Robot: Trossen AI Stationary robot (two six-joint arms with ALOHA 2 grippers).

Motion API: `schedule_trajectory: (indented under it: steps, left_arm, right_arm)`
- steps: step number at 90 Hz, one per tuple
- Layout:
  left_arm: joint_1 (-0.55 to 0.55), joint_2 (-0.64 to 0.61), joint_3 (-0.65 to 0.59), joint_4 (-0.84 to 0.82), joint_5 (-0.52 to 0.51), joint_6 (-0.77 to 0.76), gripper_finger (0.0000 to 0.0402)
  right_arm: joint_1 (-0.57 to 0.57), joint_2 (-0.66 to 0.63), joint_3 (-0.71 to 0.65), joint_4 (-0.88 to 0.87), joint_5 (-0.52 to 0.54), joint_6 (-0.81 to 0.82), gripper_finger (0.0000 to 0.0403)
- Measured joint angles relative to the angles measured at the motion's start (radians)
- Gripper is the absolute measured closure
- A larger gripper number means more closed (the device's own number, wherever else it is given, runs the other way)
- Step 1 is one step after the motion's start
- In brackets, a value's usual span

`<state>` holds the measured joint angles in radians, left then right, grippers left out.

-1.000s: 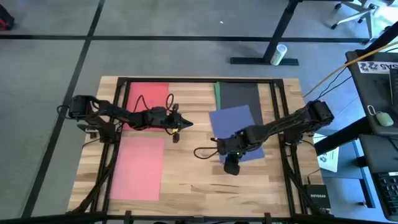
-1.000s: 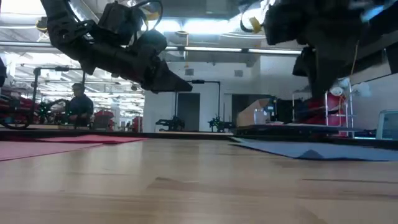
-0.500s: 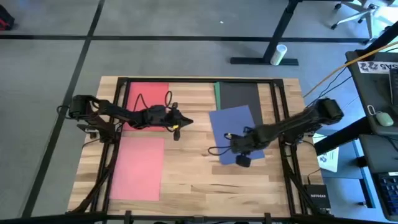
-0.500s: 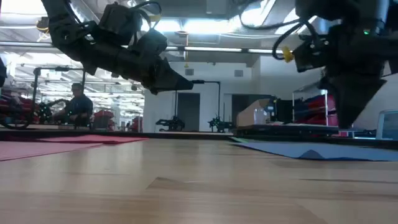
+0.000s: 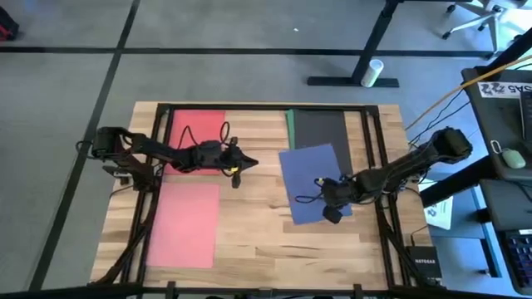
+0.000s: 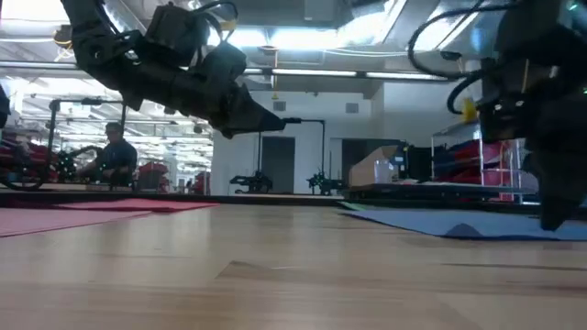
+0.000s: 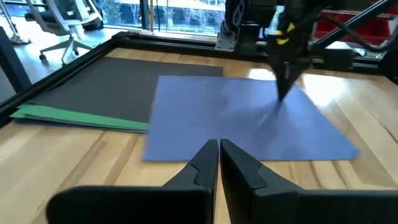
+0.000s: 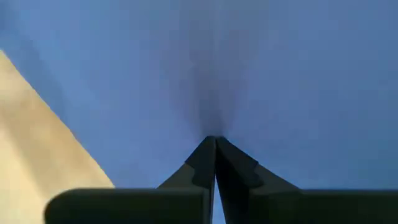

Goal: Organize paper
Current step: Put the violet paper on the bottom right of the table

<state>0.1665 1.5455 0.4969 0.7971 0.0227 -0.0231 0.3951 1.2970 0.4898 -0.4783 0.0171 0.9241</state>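
High view: we see the right gripper [image 5: 332,208], fingers pressed together, has travelled toward 3 o'clock and now presses its tips onto the blue sheet [image 5: 312,178], ready to slide it. Left gripper [image 5: 248,164] hovers closed.

red sheet [image 5: 195,141]: flat, far left
pink sheet [image 5: 183,224]: flat, near left, just below red
dark grey sheet [image 5: 320,129]: flat, far right, atop green sheet [image 5: 290,124], green edge showing
blue sheet [image 5: 312,178]: slightly skewed, overlapping grey's near end
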Motion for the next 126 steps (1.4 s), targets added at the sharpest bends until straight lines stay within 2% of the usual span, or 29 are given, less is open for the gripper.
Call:
schedule_trajectory:
  steps: [17, 39, 47, 53, 68, 76, 84, 104, 126]
  left_arm:
    - [0.0, 0.0, 0.0, -0.003, 0.0, -0.002, 0.0402]
    - [-0.001, 0.0, 0.0, -0.002, 0.0, -0.003, 0.0402]
    - [-0.001, 0.0, 0.0, -0.002, 0.0, -0.003, 0.0402]
    - [-0.001, 0.0, 0.0, -0.002, 0.0, -0.003, 0.0402]
    - [-0.001, 0.0, 0.0, 0.0, 0.0, 0.0, 0.0402]
    - [-0.001, 0.0, 0.0, 0.003, 0.0, 0.003, 0.0402]
    - [-0.001, 0.0, 0.0, 0.003, 0.0, 0.003, 0.0402]
    - [-0.001, 0.0, 0.0, 0.002, 0.0, 0.004, 0.0402]
    - [-0.001, 0.0, 0.0, -0.001, 0.0, 0.004, 0.0402]
  right_arm:
    - [0.126, 0.004, 0.02, 0.015, -0.048, 0.185, 0.0403]
    - [0.332, 0.023, 0.025, 0.128, -0.034, 0.48, 0.0403]
    - [0.385, 0.043, 0.036, 0.148, -0.029, 0.537, 0.0403]
    - [0.404, 0.047, 0.064, 0.135, 0.023, 0.534, 0.0403]
    - [0.372, 0.046, 0.153, -0.086, 0.232, 0.448, 0.0403]
    - [0.33, 0.046, 0.173, -0.208, 0.295, 0.409, 0.0403]
    - [0.276, 0.046, 0.166, -0.264, 0.304, 0.361, 0.0403]
    - [0.158, 0.049, 0.156, -0.245, 0.306, 0.215, 0.0403]
    - [0.099, 0.103, 0.156, -0.249, 0.269, 0.083, 0.0403]
